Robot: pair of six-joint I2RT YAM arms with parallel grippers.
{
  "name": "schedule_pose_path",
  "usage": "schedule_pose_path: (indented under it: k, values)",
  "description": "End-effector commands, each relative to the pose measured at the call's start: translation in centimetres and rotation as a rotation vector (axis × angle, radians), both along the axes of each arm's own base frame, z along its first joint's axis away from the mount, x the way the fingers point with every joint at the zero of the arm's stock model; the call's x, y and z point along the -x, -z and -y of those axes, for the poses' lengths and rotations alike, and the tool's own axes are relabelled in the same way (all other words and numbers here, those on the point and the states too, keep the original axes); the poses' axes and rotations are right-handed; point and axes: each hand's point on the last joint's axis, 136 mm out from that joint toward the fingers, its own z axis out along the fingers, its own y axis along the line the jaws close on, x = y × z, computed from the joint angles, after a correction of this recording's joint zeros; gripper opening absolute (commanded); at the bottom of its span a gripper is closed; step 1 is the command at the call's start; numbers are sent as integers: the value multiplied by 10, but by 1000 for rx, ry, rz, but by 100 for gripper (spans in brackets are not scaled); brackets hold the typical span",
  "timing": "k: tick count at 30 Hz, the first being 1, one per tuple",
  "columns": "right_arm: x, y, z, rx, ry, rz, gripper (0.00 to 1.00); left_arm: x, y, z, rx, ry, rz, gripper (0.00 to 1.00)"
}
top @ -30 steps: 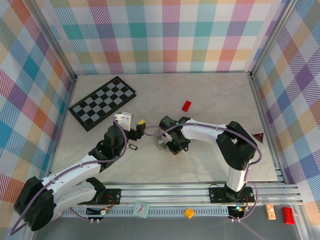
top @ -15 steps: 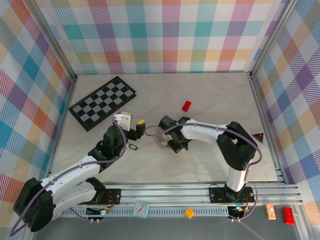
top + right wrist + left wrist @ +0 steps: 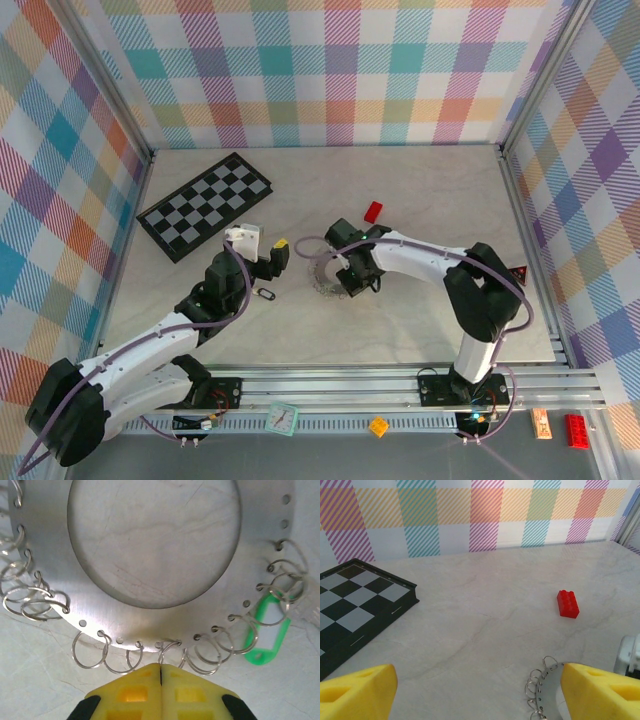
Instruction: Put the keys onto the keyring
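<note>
The keyring (image 3: pixel 150 617) is a flat silvery ring plate fringed with several small wire loops, lying on the table (image 3: pixel 420 200) in the middle (image 3: pixel 322 276). My right gripper (image 3: pixel 161 670) is shut, its yellow fingertips pinched on one wire loop at the ring's near edge, and in the top view it (image 3: pixel 350 278) sits at the ring's right side. The pale green-headed key (image 3: pixel 267 635) hangs from loops on the ring's right. The black-headed key (image 3: pixel 265 294) lies loose on the table. My left gripper (image 3: pixel 480 695) stands open just left of the ring (image 3: pixel 545 690), empty.
A small red block (image 3: pixel 373 211) lies beyond the ring, also in the left wrist view (image 3: pixel 568 603). The black-and-grey chequerboard (image 3: pixel 205 205) lies at the back left. Checked walls close in the table on three sides.
My right wrist has swung toward the back of the table, while the keyring has stayed about where it was. The left arm has hardly moved.
</note>
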Motion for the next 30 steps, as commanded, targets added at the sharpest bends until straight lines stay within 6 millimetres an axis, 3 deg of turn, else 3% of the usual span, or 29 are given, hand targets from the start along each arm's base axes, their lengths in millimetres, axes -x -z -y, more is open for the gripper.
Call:
schedule_pose_path:
  k: [1,4,9,12,30]
  values:
    - [0,-6,-1,-61,20,-24,3,1,4,-7,-17,-21,0,84]
    - [-3,-4,5,-53,49,-31,5,1,3,-8,-16,-23,1,84]
    - [0,-7,-3,-93,45,-55,24,1,3,-8,-17,-24,2,84]
    - [4,-6,-6,-111,42,-78,29,0,3,-9,-18,-27,2,84]
    - [9,18,2,-28,52,-137,30,-1,5,-8,-20,-30,-4,84]
